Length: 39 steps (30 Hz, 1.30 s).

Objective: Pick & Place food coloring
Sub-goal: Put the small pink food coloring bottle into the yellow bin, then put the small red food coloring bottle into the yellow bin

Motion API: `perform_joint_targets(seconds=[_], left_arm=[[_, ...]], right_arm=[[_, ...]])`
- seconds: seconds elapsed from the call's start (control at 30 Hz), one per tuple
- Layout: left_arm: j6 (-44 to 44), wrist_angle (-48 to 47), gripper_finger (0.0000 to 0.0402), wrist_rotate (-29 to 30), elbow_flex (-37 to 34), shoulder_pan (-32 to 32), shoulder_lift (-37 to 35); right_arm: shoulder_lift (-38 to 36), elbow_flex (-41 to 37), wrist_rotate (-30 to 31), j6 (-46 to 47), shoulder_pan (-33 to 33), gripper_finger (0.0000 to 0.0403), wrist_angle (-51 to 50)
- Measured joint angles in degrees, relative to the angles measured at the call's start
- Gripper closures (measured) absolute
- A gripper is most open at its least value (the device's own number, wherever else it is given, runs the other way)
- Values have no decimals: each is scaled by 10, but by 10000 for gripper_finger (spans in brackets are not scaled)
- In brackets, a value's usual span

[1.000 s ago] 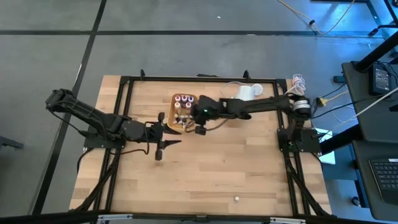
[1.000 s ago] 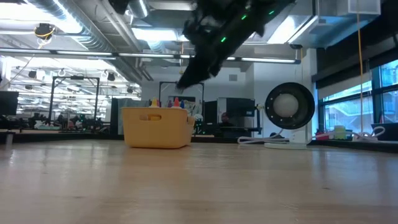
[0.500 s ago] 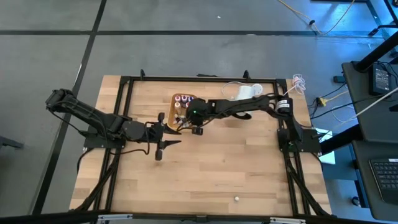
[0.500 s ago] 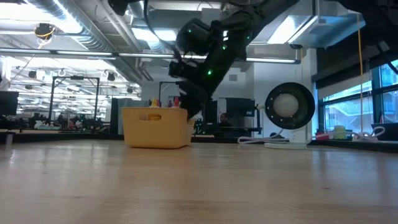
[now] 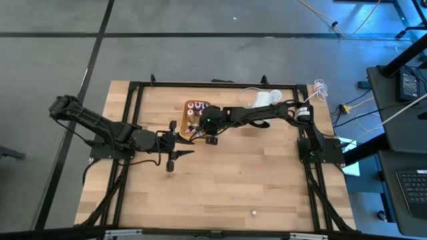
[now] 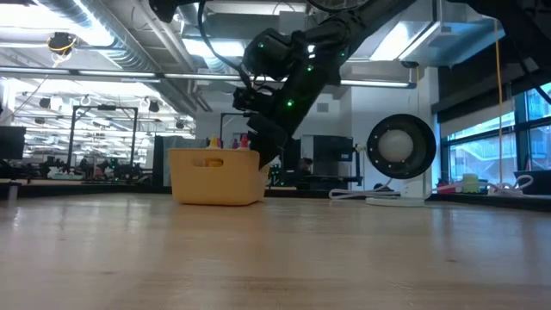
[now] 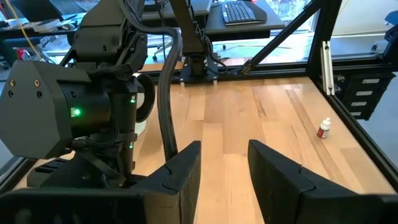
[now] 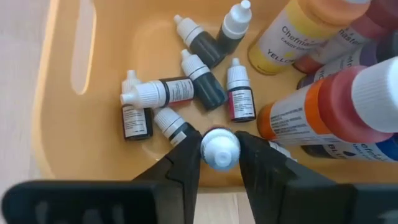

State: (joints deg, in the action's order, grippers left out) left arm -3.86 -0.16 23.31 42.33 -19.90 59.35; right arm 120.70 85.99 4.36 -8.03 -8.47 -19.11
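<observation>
Right hand (image 8: 219,163) is down over the tray (image 8: 74,149), fingers clamped on a small white-capped bottle (image 8: 219,148), with more bottles (image 8: 186,87) lying loose inside. Left hand (image 7: 222,165) hovers near the tray, fingers apart and empty. One stray bottle (image 7: 323,128) stands far off on the table (image 5: 267,180).

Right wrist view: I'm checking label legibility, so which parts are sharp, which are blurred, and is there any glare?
Right wrist view: the small bottles lying in the yellow bin are sharp, and the yellow bottle shows readable print. The right end effector and the white cap between its fingers are soft, being so near. Glare marks only the bin's handle slot.
</observation>
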Motion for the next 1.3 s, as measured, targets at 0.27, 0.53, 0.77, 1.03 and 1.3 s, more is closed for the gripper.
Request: perform_joint_targets(seconds=[0.27,0.53,0.77,1.03,1.3], left_arm=[[0,-1,274,0,0,0,0],[0,-1,274,0,0,0,0],[0,-1,274,0,0,0,0],[0,-1,274,-1,0,0,0],[1,1,274,-3,0,0,0]], right_arm=[[0,0,0,0,0,263,0],[-66,0,22,-12,12,241,-41],[-162,-2,21,-16,105,240,-146],[-239,-107,19,19,258,240,-131],[-260,-188,-2,101,406,240,-61]])
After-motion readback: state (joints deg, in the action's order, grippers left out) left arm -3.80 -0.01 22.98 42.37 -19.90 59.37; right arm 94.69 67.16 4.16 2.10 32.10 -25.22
